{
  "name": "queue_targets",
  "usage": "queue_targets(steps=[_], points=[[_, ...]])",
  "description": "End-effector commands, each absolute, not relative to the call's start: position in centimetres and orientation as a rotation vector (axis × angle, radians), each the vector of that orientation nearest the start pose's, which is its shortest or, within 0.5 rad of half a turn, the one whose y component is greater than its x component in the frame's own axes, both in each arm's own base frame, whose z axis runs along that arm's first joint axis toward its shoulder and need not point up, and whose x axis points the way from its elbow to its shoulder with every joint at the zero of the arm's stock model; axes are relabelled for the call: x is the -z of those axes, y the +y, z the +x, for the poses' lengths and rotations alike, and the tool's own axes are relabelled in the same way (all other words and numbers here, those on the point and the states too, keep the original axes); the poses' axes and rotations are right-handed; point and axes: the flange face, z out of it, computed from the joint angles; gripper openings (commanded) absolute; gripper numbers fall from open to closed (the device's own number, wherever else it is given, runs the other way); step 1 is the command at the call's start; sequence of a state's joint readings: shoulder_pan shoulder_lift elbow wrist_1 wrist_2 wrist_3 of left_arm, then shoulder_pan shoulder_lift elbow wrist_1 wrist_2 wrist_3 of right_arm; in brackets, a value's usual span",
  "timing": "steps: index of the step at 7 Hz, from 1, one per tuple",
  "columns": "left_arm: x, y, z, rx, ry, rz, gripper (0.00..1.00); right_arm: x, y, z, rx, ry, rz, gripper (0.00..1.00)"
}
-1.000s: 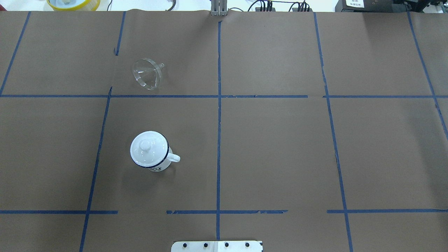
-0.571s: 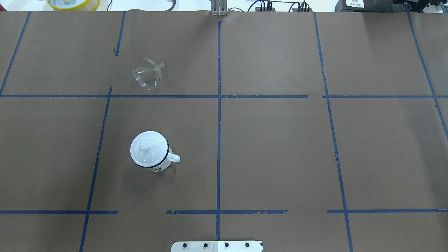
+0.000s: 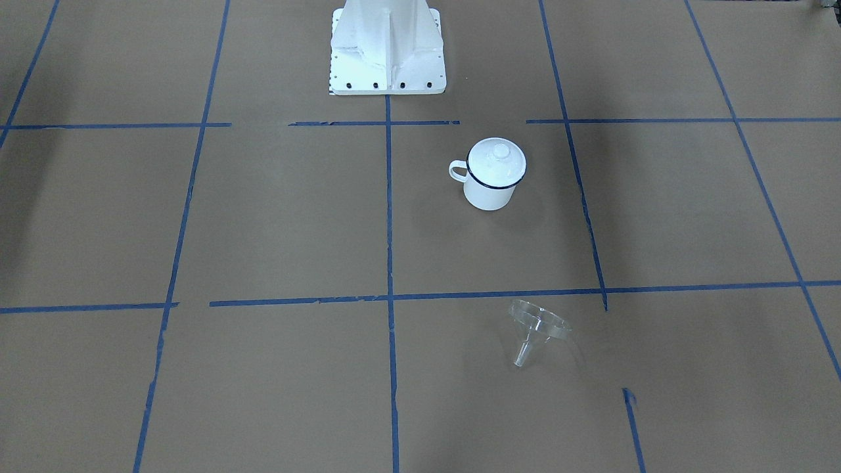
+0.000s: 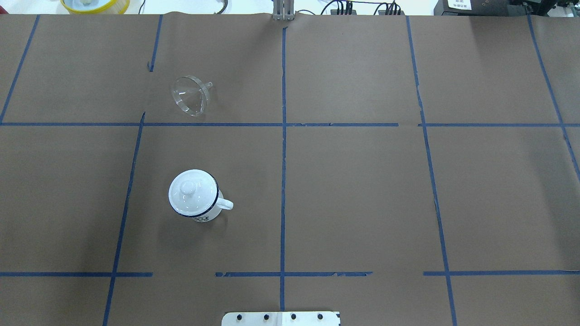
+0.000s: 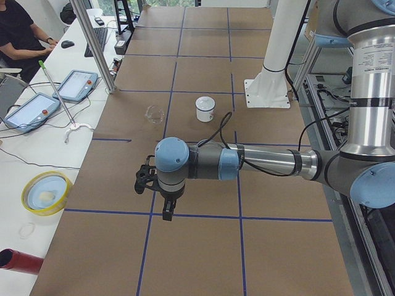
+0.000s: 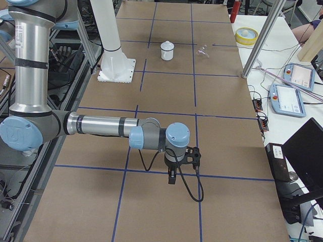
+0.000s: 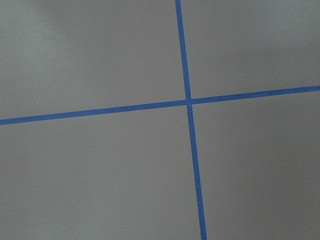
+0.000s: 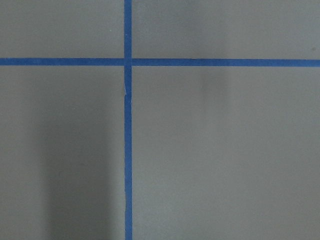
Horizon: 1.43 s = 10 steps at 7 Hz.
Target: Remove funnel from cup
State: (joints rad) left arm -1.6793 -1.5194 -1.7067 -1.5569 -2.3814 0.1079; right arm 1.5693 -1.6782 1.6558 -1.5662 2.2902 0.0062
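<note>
The clear funnel (image 4: 190,96) lies on its side on the brown paper, outside the cup and well apart from it. It also shows in the front view (image 3: 535,328). The white cup (image 4: 195,201) with a dark blue rim stands upright nearer the robot base, in the front view (image 3: 489,187) too. A white domed lid (image 4: 190,188) with a knob sits on it. My left gripper (image 5: 166,213) and right gripper (image 6: 171,177) hang over bare paper far from both. I cannot tell if they are open or shut.
The robot base (image 3: 386,52) stands at the table's near edge. A yellow-rimmed bowl (image 4: 95,4) sits off the far left corner. Control tablets (image 5: 34,108), poles and a seated person (image 5: 18,31) line the operators' side. Blue tape lines grid the paper.
</note>
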Motion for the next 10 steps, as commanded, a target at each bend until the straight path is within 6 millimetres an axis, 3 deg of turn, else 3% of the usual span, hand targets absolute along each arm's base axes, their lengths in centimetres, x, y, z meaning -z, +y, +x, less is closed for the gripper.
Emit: queue_targets(steps=[1,7,10], points=[[-62.60,-46.72,-10.68,-0.031,0.797,0.173,1.00,-67.08,-44.50,6.70,-0.011,-0.719,-0.020,1.00],[-63.40,-46.76,-10.00,-0.034,0.804,0.138,1.00,-67.01,-44.51,6.70,-0.010,-0.719,-0.019,1.00],[-62.77,-46.65,-9.98,-0.004,0.810,0.088,1.00,-67.08,-44.50,6.70,-0.011,-0.719,-0.020,1.00]])
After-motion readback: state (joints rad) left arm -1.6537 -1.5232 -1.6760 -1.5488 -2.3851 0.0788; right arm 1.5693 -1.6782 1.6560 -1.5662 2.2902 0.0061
